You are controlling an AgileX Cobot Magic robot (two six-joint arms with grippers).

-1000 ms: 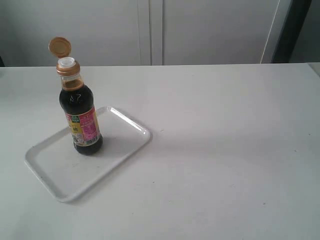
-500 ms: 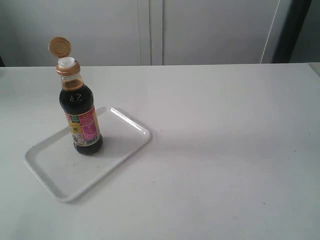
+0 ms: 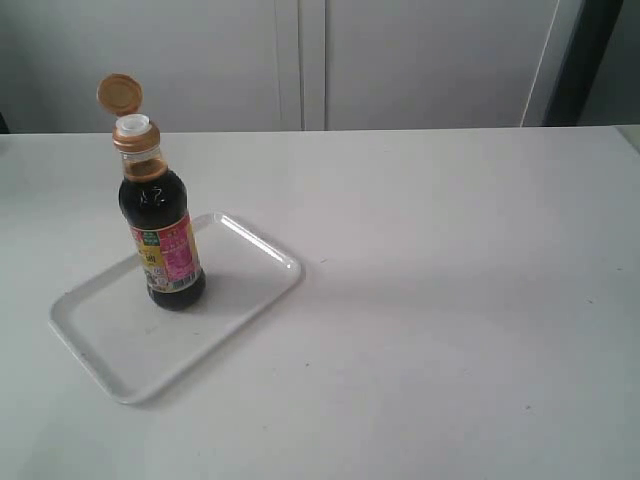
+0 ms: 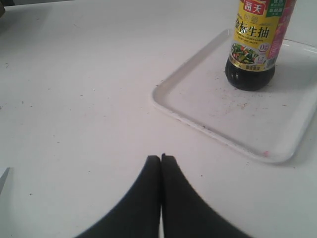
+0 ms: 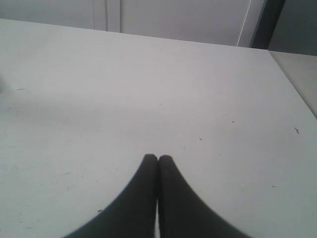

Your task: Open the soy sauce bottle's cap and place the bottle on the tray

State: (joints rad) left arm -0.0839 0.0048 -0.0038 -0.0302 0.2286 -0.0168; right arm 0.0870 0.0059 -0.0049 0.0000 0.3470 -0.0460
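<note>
Black-fingered, the left gripper (image 4: 161,157) and the right gripper (image 5: 158,157) are each clenched tight on nothing over the white table (image 3: 450,300). Near the left one, the soy sauce bottle (image 3: 165,230) stands upright on the tray (image 3: 105,335), long axis vertical, neck up. Its hinged cap (image 3: 120,94) is flipped open above the white spout (image 3: 132,125).

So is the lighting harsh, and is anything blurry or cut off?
Exterior view: soft, even light; the soy sauce bottle throws only a faint shadow on the tray. Left wrist view: bottle cut off by the frame, left gripper a black silhouette. Right wrist view: right gripper equally dark.
</note>
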